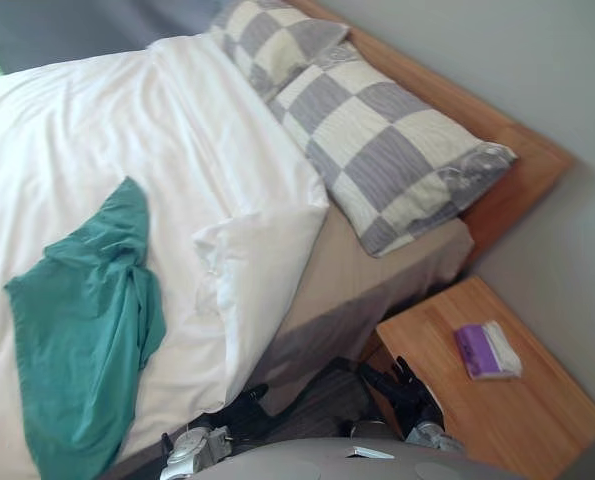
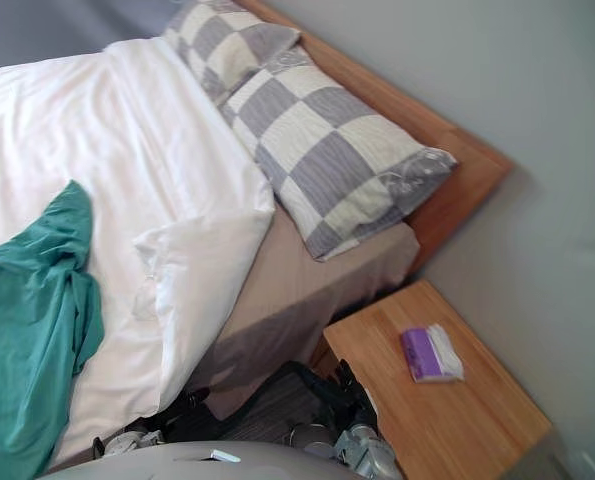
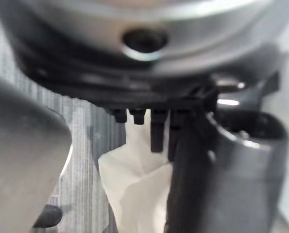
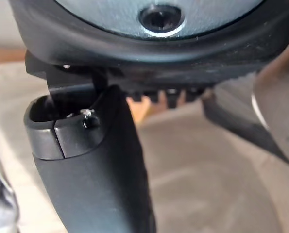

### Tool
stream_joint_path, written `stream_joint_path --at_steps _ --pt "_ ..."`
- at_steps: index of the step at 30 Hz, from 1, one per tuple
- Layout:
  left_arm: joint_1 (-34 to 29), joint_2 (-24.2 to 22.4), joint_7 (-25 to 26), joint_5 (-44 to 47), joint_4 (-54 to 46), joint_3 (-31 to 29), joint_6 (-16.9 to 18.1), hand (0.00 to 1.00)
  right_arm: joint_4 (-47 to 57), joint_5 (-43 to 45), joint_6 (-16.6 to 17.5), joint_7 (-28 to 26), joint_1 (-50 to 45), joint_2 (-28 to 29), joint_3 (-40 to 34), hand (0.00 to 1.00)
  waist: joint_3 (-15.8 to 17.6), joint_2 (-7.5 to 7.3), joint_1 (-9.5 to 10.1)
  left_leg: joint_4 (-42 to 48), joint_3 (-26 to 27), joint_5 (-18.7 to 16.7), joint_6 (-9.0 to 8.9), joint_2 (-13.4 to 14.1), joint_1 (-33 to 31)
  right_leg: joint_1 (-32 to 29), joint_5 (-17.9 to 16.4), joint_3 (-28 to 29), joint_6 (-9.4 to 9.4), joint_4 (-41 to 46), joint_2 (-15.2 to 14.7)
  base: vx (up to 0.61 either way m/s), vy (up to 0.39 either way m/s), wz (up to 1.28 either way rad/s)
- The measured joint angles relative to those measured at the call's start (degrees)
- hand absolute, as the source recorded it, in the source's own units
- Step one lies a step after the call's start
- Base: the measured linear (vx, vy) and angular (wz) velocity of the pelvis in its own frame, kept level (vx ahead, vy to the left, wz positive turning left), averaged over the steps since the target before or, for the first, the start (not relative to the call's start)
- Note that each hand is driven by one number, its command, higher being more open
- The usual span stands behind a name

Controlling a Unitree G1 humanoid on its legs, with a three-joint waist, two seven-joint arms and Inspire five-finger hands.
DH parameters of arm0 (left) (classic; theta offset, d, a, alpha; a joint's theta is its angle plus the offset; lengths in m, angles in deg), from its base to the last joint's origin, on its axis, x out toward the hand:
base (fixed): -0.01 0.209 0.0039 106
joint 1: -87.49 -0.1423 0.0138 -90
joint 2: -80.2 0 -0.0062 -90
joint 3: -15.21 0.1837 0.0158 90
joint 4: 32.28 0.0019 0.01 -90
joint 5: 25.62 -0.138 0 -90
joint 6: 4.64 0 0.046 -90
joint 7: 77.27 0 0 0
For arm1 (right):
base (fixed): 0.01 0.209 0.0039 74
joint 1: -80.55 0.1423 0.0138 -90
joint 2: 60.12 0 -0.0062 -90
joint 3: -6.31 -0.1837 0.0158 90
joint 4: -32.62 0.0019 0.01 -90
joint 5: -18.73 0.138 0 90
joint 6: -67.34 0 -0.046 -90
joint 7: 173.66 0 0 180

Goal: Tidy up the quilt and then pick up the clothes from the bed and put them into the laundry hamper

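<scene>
One green garment (image 1: pixel 87 320) lies crumpled on the white quilt (image 1: pixel 177 150), off to the robot's left and well apart from the checked pillows (image 1: pixel 397 160). It looks light and limp, likely to drape and trail, so a pinch at its bunched middle, where the folds gather, should lift most of it at once. The quilt is bulkier yet just as soft. Its upper corner (image 1: pixel 267 250) is turned back on itself, leaving the beige sheet (image 1: pixel 377 260) bare beside the pillows, and that loose corner seems the natural place to grip and draw it flat. Both hands hang low beside the bed, below the quilt's overhanging edge and touching nothing: the left hand (image 1: pixel 239 410) near the draped quilt, the right hand (image 1: pixel 402 385) just beside the wooden nightstand (image 1: pixel 517 410). Each has its fingers loosely extended and holds nothing
</scene>
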Motion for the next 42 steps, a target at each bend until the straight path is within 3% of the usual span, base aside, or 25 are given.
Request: stream_joint_path --at_steps 2,4,8,9,11,12,13,14,18,20,25,30,34,38,42 --pt "0.0 -0.1 -0.1 -1.6 -0.2 0.1 1.1 1.0 -0.6 1.0 -0.7 0.5 0.3 -0.2 0.1 1.0 0.0 0.12 -0.44 0.0 8.2 1.0 0.22 1.5 -1.6 1.1 -0.5 -4.9 -0.83 0.0 -1.4 0.05 -0.225 1.31" --pt "-0.1 -0.1 0.3 -2.5 -0.8 0.1 2.2 1.0 -1.7 4.3 -0.2 1.4 0.2 -0.3 -0.1 1.0 -0.1 0.52 -1.04 2.7 19.2 2.3 2.04 3.1 -5.2 1.7 -0.9 -10.3 -1.22 0.5 -3.3 -0.02 -0.127 1.35" --pt "-0.6 0.6 1.9 -2.4 -1.4 0.1 2.3 1.0 -1.5 4.9 0.8 1.5 -0.3 0.8 -1.3 1.0 0.4 -0.37 -1.28 4.4 19.6 4.1 4.2 1.2 -8.2 2.1 -1.5 -13.8 -1.13 1.4 -6.5 -0.07 0.032 0.79" --pt "-0.5 0.7 1.9 -2.4 -0.9 0.1 2.0 1.0 -1.4 5.8 1.4 1.5 -0.4 1.6 -2.8 1.0 0.8 -0.77 -2.06 5.6 22.5 1.6 5.72 1.9 -8.1 2.2 -2.0 -14.9 -0.54 1.2 -7.4 -0.06 0.087 0.51" --pt "-0.2 0.1 1.9 -2.2 -0.8 -1.0 0.6 1.0 -1.0 6.8 1.9 1.5 -0.9 1.8 -5.1 1.0 1.5 0.64 -2.54 10.9 27.8 -1.8 4.42 5.8 -8.9 2.6 -3.7 -15.4 0.49 3.5 -6.9 -0.14 0.136 0.32" --pt "-0.3 0.3 1.9 -2.2 -0.8 -1.0 0.5 1.0 -1.0 6.9 1.9 1.6 -1.3 1.9 -5.5 1.0 1.4 1.27 -2.51 10.5 27.4 -1.5 4.12 4.8 -8.6 2.6 -4.3 -14.5 0.31 4.2 -7.0 -0.14 0.155 0.12" --pt "-0.5 0.8 1.8 -2.5 -0.9 -0.8 0.5 1.0 -0.9 7.0 1.9 1.5 -1.9 2.2 -5.9 1.0 0.9 0.46 -2.71 8.9 26.8 -0.9 4.43 3.5 -8.2 2.3 -4.7 -13.0 -0.32 4.0 -7.4 -0.07 0.153 0.53" --pt "-0.4 1.9 1.2 -3.5 -0.8 0.1 0.5 1.0 -0.9 7.0 2.0 1.5 -3.7 3.4 -6.4 1.0 -0.1 -1.36 -3.75 3.2 25.4 0.8 4.27 0.1 -7.8 2.1 -4.7 -9.3 -0.57 1.8 -8.5 -0.06 0.129 0.65" --pt "-0.9 2.0 0.6 -3.5 -0.7 -0.1 0.4 1.0 -1.6 10.8 2.1 1.9 -5.7 4.3 -8.3 1.0 -1.2 -1.85 -3.29 -2.6 26.3 4.1 4.7 -1.3 -7.1 3.3 0.1 -7.4 0.33 -3.5 -7.9 0.02 0.054 0.31" --pt "-1.3 2.0 -0.6 -3.7 0.8 0.1 0.3 1.0 -1.6 13.9 2.9 2.9 -6.2 4.3 -8.4 1.0 -1.8 -0.9 -3.54 -7.7 26.7 6.7 4.22 -1.7 -4.3 3.1 1.8 -7.4 -0.63 -2.6 -7.6 0.09 0.046 -0.03" --pt "-1.2 2.1 -1.2 -6.0 2.5 1.0 -0.8 1.0 -2.3 16.1 6.6 6.7 -7.3 4.3 -9.3 1.0 -4.4 -0.72 -3.59 -15.7 28.7 10.5 4.27 -2.1 0.9 2.9 2.1 -5.7 -1.02 -0.8 -6.0 0.14 -0.007 -0.14" --pt "-1.1 2.9 -2.3 -5.8 2.5 1.2 -2.2 1.0 4.1 14.8 8.2 14.2 -7.0 3.5 -14.0 1.0 -4.7 -0.81 -3.89 -16.9 30.5 10.6 3.99 -1.7 2.1 3.2 2.8 -4.5 -1.3 -2.0 -5.1 0.12 -0.041 -0.18" --pt "-2.5 3.5 -4.7 -5.4 2.0 1.1 -3.1 1.0 22.4 10.2 8.0 23.8 -7.0 -4.3 -27.2 1.0 -4.8 -0.39 -5.27 -17.2 31.8 10.2 3.2 -1.1 4.0 4.5 4.1 -3.6 -1.2 -1.9 -4.4 0.1 -0.046 -0.05" --pt "-4.2 4.3 -4.9 -4.6 1.3 -0.1 -2.9 1.0 37.1 3.4 6.8 26.0 -5.1 -15.5 -38.0 1.0 -4.6 -0.75 -6.62 -17.3 31.9 9.9 2.79 -1.0 3.3 4.0 4.1 -3.0 -1.15 -2.5 -4.2 0.04 -0.075 -0.04" --pt "-6.4 5.9 -5.3 -3.4 2.1 0.0 -1.3 1.0 44.7 -0.3 5.4 24.1 -1.9 -20.9 -41.6 1.0 -4.8 -1.64 -7.83 -17.3 31.8 9.8 2.62 -0.2 2.6 4.0 4.1 -2.7 -1.16 -3.9 -3.2 0.01 -0.134 -0.06"
